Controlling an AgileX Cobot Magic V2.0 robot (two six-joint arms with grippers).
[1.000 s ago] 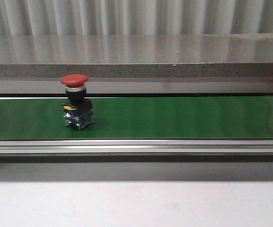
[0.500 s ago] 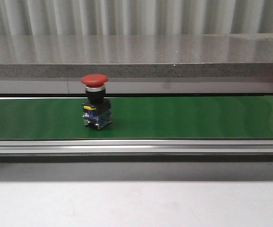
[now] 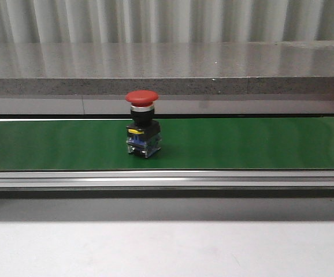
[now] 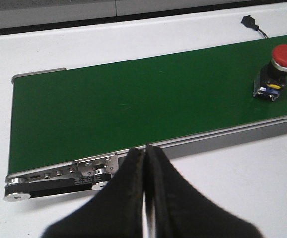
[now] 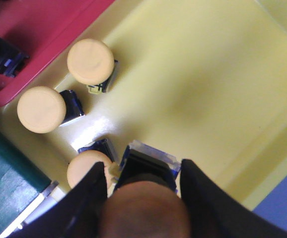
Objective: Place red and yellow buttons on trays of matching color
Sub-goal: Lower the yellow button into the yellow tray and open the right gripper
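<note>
Gripping a yellow button (image 5: 146, 208) between its two dark fingers (image 5: 91, 198), the right gripper (image 5: 144, 191) hangs over the yellow tray (image 5: 198, 84). The button's round cap sits close to the camera and is blurred, and its black body with a clear base shows just beyond the cap, between the fingers. Whether the base touches the tray floor cannot be told. Three more yellow buttons lie in the same tray: one (image 5: 90, 60) close to the tray's edge by the red tray (image 5: 39, 25), a second (image 5: 41, 109) just beside it, and a third (image 5: 84, 166) partly hidden behind one finger. A dark button body shows at the edge of the red tray. A strip of green belt (image 5: 4, 168) lies past the yellow tray's corner.

The left gripper (image 4: 146, 158) has its fingers pressed together with nothing between them. It hovers above the white table (image 4: 233, 178), near the belt's roller end (image 4: 59, 176). On the belt (image 4: 133, 104), well apart from this gripper, a red button (image 4: 277, 69) stands upright on its base, red cap on top.

From the front, the red button (image 3: 143, 124) stands on the belt (image 3: 242, 144), left of centre, with a grey stone ledge (image 3: 167, 72) behind. Neither gripper appears there.
</note>
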